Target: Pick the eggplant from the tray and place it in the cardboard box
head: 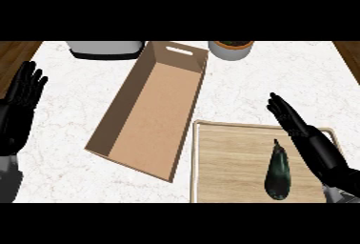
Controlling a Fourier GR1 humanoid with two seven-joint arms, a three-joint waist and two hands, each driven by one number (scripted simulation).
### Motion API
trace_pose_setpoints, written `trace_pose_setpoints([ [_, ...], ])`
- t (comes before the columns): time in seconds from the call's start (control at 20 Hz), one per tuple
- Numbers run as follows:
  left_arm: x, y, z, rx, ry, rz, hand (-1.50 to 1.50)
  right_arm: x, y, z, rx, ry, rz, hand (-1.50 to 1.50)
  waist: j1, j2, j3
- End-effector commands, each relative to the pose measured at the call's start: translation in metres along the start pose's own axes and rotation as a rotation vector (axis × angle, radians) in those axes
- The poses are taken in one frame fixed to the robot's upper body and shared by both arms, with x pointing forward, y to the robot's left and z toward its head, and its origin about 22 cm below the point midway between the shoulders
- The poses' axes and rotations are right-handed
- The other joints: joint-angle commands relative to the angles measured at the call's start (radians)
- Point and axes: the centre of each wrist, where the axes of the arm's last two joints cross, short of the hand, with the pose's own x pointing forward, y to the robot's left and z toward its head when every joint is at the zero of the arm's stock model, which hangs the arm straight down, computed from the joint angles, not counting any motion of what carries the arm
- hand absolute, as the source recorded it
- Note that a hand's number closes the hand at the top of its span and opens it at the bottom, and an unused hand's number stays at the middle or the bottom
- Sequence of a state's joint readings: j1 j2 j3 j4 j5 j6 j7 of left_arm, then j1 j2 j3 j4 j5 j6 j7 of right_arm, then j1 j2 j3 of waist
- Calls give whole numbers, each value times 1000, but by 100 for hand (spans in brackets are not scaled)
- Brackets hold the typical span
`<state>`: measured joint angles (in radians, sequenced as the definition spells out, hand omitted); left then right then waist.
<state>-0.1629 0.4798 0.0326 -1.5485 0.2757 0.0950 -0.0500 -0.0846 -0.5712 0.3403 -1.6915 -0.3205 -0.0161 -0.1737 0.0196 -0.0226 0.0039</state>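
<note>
A dark eggplant [277,172] lies lengthwise on the wooden tray [225,167] at the lower right. Just right of it, my right hand [309,138] is open, its straight fingers pointing up and left over the tray's far right corner, not touching the eggplant. An open cardboard box [151,109] with nothing inside lies slantwise in the middle of the counter, left of the tray. At the left edge my left hand [17,114] rests open, fingers up.
A grey and black appliance [105,48] stands at the back edge, beside the box's far end. A potted plant in a white pot [231,49] is at the back, right of the box. The white marble counter [70,119] ends in wood floor at both back corners.
</note>
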Motion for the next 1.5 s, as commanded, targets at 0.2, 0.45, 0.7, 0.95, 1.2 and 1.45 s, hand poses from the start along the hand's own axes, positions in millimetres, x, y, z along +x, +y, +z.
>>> trace_pose_setpoints([
  [0.2, -36, 42, 33, 142, 214, -358, 0, -23, -36, 29, -286, 355, -137, -150, -35, 25, -4],
  [0.45, -62, 35, 42, 144, 336, -377, 0, -30, -63, 64, 15, 584, 538, -150, -37, 30, -6],
  [0.7, -73, 23, 56, 170, 359, -416, 0, -41, -59, 112, -219, 374, 102, -150, -47, 19, -3],
  [0.95, -72, 16, 32, 151, 365, -406, 0, -37, -86, 122, -91, 357, 301, -150, -33, 22, -4],
  [1.2, -68, 9, 31, 123, 344, -397, 0, -1, -125, 97, 147, 554, 553, -150, -17, 25, -5],
  [1.45, -69, 2, 32, 107, 333, -381, 0, 21, -119, 49, 317, 648, 608, -150, 8, 26, -5],
])
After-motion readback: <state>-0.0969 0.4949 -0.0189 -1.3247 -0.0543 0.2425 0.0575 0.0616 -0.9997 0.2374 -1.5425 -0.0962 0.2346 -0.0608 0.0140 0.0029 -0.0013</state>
